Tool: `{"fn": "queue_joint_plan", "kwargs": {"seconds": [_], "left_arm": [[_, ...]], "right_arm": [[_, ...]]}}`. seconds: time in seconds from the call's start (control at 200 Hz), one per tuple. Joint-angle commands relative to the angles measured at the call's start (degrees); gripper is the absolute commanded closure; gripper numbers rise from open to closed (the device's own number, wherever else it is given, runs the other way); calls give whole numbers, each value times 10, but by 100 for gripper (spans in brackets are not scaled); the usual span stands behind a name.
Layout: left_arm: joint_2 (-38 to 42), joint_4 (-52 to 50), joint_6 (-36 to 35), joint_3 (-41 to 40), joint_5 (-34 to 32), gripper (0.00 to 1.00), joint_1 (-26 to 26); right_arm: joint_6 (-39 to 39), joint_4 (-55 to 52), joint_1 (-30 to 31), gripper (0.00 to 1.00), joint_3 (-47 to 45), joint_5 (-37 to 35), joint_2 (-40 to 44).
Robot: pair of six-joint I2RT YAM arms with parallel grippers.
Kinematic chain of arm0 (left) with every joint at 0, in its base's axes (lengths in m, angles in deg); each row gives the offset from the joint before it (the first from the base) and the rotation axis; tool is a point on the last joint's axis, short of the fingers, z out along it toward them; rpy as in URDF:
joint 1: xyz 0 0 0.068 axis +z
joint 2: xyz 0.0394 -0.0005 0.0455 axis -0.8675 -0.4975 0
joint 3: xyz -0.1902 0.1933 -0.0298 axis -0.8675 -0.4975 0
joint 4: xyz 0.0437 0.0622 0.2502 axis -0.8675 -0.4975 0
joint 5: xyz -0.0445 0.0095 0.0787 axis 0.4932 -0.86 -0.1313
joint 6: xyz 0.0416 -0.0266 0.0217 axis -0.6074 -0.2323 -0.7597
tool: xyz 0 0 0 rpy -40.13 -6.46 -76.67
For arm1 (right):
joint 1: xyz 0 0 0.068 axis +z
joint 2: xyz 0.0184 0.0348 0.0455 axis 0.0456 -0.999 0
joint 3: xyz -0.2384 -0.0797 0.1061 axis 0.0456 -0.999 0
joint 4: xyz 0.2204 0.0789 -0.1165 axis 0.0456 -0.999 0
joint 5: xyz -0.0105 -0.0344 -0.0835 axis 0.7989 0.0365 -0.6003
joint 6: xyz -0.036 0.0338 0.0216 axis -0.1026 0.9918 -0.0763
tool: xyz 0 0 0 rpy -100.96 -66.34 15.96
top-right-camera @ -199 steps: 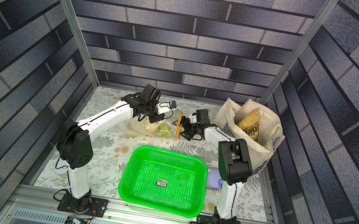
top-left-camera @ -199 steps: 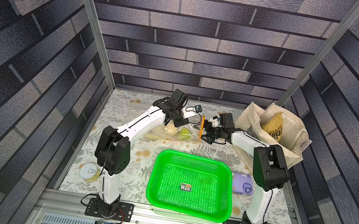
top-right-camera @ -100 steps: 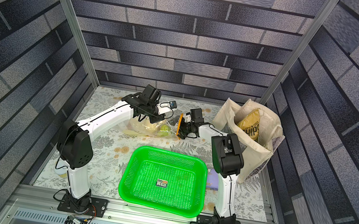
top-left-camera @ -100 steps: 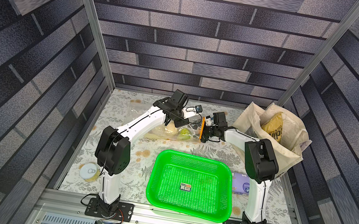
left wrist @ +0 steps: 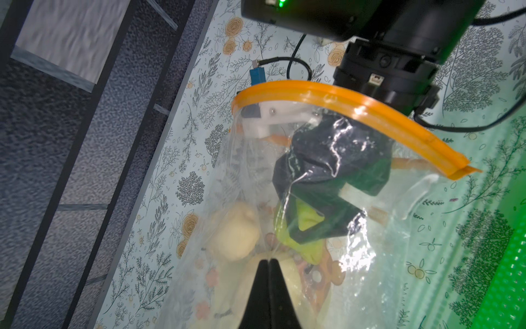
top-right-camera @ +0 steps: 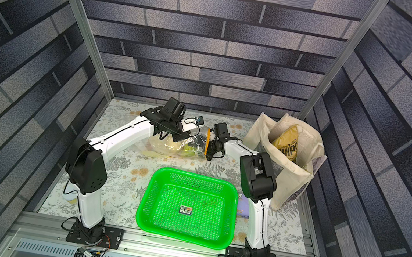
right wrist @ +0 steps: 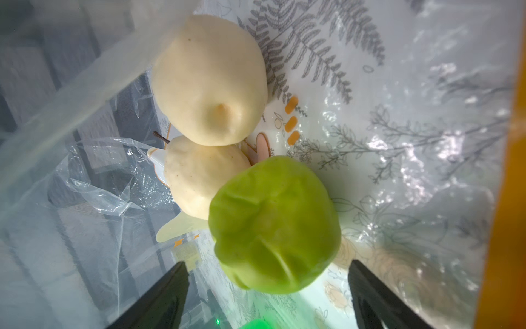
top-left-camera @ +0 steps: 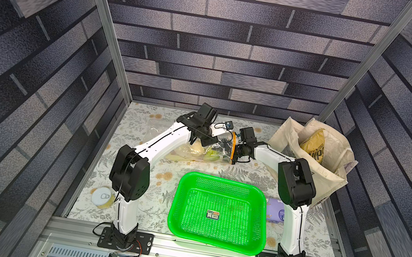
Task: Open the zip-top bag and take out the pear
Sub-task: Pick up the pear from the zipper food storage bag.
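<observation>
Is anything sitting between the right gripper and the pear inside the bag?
Yes. A green vegetable sits between the fingers of the open right gripper, directly in front of the pear and apparently touching it. The pale round fruit lies beyond the pear.

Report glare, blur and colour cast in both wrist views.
Left wrist view: white glare streaks on the zip-top bag, green cast along one edge, shut left gripper soft. Right wrist view: pear sharp, bag hazy with glints, open right gripper dark, blurred.
</observation>
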Motion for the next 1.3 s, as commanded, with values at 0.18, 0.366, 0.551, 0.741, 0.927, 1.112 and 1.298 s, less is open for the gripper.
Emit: {"fn": "queue_joint_plan", "kwargs": {"seconds": [0.18, 0.366, 0.551, 0.741, 0.927, 1.112, 1.298], "left_arm": [[7, -5, 26, -2, -4, 100, -5], [11, -3, 29, -13, -10, 100, -5], [26, 13, 28, -48, -23, 100, 2], [53, 41, 35, -90, -17, 100, 23], [68, 61, 41, -114, -17, 100, 41], [82, 84, 43, -136, -15, 100, 45], [81, 74, 39, -132, -27, 100, 41]], "right_arm": [[-65, -36, 13, 11, 33, -3, -42], [-38, -25, 16, 15, 39, -22, -53], [-29, -18, 16, 26, 30, -42, -39], [-31, -16, 13, 32, 9, -55, 0], [-29, -18, 6, 33, -21, -68, 41], [-32, -10, -12, 33, -60, -89, 104], [-59, -55, -41, 35, -88, -150, 166]]}}
